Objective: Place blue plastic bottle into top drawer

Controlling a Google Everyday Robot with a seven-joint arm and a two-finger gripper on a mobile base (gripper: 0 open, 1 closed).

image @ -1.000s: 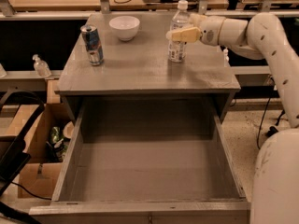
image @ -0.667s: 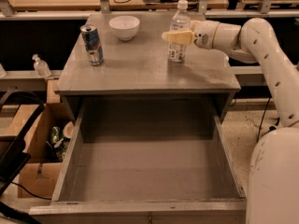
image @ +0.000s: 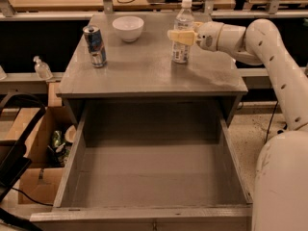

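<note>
The blue plastic bottle (image: 183, 19), clear with a white cap and white label, stands upright on the grey cabinet top (image: 144, 66) at the back right. My gripper (image: 174, 35) reaches in from the right at the bottle's mid-height and overlaps its label. The top drawer (image: 149, 177) is pulled fully out below the cabinet top, with nothing in it.
A blue-and-silver drink can (image: 95, 46) stands at the left of the cabinet top and a white bowl (image: 128, 28) at the back middle. A small clear pump bottle (image: 42, 68) sits on a ledge to the left. A cardboard box (image: 41, 143) with clutter is on the floor left of the drawer.
My gripper has moved slightly left. The bottle has shifted slightly left; the can and bowl have not moved.
</note>
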